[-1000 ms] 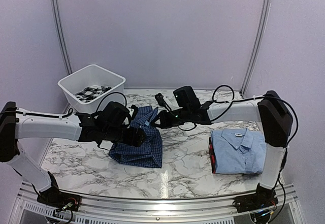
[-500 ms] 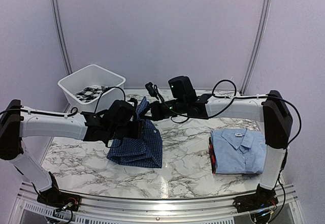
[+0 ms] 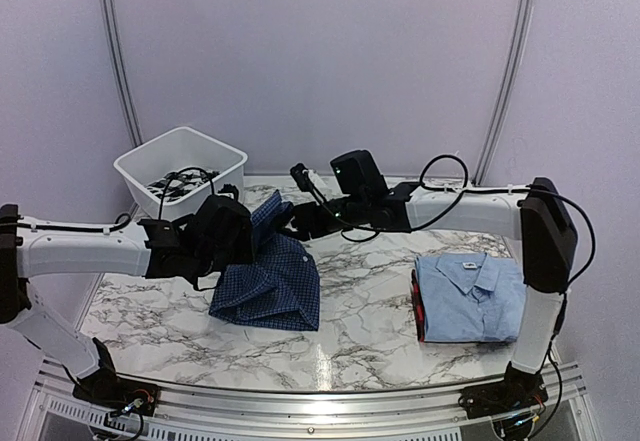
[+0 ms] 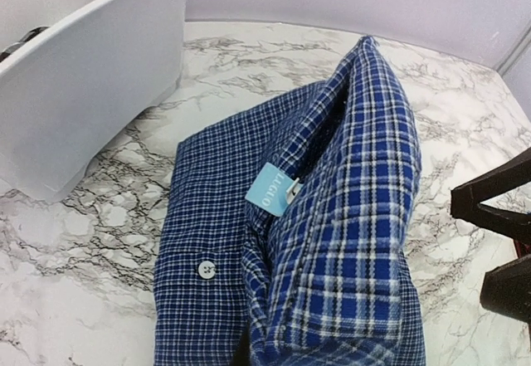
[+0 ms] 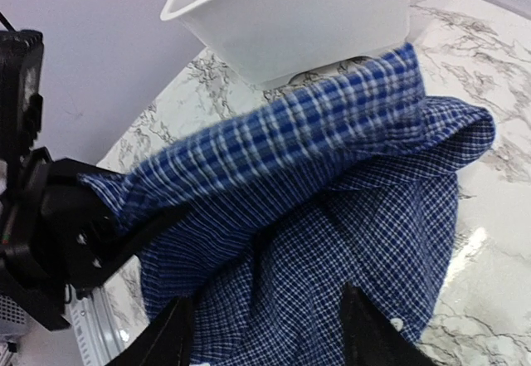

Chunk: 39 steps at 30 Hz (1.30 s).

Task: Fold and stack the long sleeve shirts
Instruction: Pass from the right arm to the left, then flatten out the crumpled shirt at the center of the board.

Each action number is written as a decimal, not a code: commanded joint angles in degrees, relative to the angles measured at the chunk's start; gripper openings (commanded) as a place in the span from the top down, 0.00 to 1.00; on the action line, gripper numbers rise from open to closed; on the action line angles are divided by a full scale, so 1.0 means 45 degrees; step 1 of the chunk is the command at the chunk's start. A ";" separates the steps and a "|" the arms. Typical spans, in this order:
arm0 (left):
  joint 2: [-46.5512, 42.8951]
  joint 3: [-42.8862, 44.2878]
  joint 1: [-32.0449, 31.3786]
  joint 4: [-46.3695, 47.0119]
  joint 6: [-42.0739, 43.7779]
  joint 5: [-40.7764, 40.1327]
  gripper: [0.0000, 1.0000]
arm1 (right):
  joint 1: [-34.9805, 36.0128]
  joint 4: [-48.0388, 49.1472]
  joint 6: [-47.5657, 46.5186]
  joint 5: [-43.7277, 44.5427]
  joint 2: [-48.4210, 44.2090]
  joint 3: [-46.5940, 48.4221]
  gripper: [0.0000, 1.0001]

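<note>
Our left gripper pinches a raised fold of the dark blue fine-checked cloth shirt on the marble-patterned table. Our right gripper hovers over it, fingers spread. The plain light blue shirt lies folded, well right.

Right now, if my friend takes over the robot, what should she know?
The left gripper is pinching a raised edge of the dark blue shirt, which lies partly folded in the middle of the table.
The right gripper is open over that fold, holding nothing.
Done: the light blue shirt lies folded on the right.
Left: finish folding the dark blue shirt, then stack it.
</note>
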 commanded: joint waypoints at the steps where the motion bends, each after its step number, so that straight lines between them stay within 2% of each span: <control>1: -0.0858 -0.0179 0.0390 -0.1020 -0.0693 -0.0690 1.00 | 0.0028 -0.0712 -0.1356 0.2127 -0.0692 -0.0066 0.40; 6: -0.1497 -0.0325 0.0673 -0.1256 -0.0914 -0.0648 1.00 | -0.0088 -0.0840 -0.2480 0.3173 0.0484 0.0177 0.38; 11: -0.1759 -0.0319 0.0862 -0.1352 -0.0838 -0.0517 1.00 | -0.0079 -0.1527 -0.3500 0.3674 0.2522 0.1792 0.37; 16: -0.1848 -0.0377 0.0964 -0.1402 -0.0865 -0.0385 1.00 | 0.0045 -0.1799 -0.3652 0.3901 0.3937 0.3268 0.38; 20: -0.1947 -0.0407 0.1033 -0.1449 -0.0883 -0.0353 1.00 | 0.0025 -0.1900 -0.3157 0.4570 0.4583 0.3855 0.54; 23: -0.2012 -0.0399 0.1138 -0.1462 -0.0847 -0.0260 1.00 | -0.0072 -0.2119 -0.2832 0.5147 0.4658 0.3804 0.75; 26: -0.1992 -0.0280 0.1313 -0.1460 -0.0686 -0.0075 0.99 | -0.0264 -0.2074 -0.2563 0.5518 0.4247 0.3053 1.00; 31: -0.1644 0.0200 0.1857 -0.1371 -0.0168 0.0362 1.00 | -0.0665 -0.1754 -0.1876 0.6805 0.2276 0.0443 1.00; 35: -0.0720 0.1087 0.2547 -0.0683 0.0751 0.1263 1.00 | -0.0764 -0.1349 -0.1235 0.7517 -0.0224 -0.2333 1.00; 39: 0.1483 0.2850 0.3645 0.0717 0.1620 0.3672 1.00 | -0.0690 -0.1173 -0.0394 0.7770 -0.2320 -0.5075 1.00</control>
